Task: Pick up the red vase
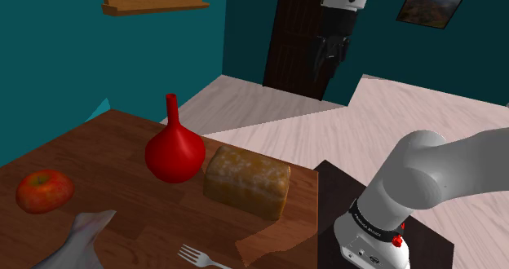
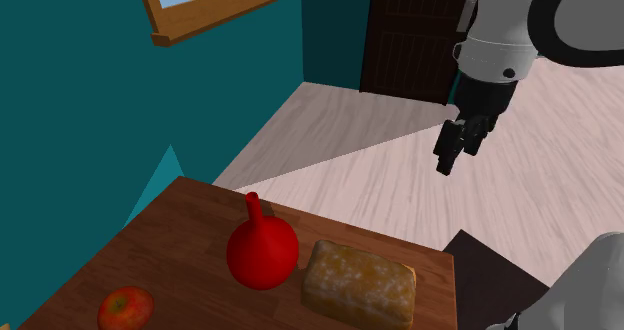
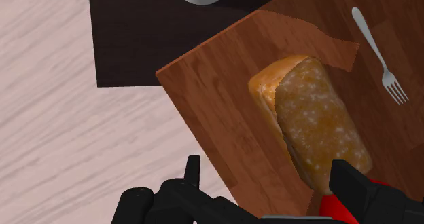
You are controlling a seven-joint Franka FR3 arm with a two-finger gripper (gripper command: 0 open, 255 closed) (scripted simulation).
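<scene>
The gripper hangs high in the air, released, its two black fingers standing apart with nothing between them. We see it well above the wooden desk, near the desk's edge, with pale plank floor under it.

The red vase stands upright on the desk, far below the gripper and off toward the shoulder view's left. It has a round body and a thin neck, and nothing touches it from above. In the second exterior view the vase also sits low and well apart from the gripper. From the wrist view we catch only a sliver of the vase, tucked beside one finger of the gripper.

A brown loaf of bread lies just beside the vase, on the side nearer the gripper, and looks to be touching it or nearly so. A red apple rests farther from the gripper than the vase. A silver fork lies flat on the desk, beyond the loaf as the gripper looks down. A pale grey shape that we cannot identify sits near the fork. The dark stand adjoins the desk's edge below the gripper.
</scene>
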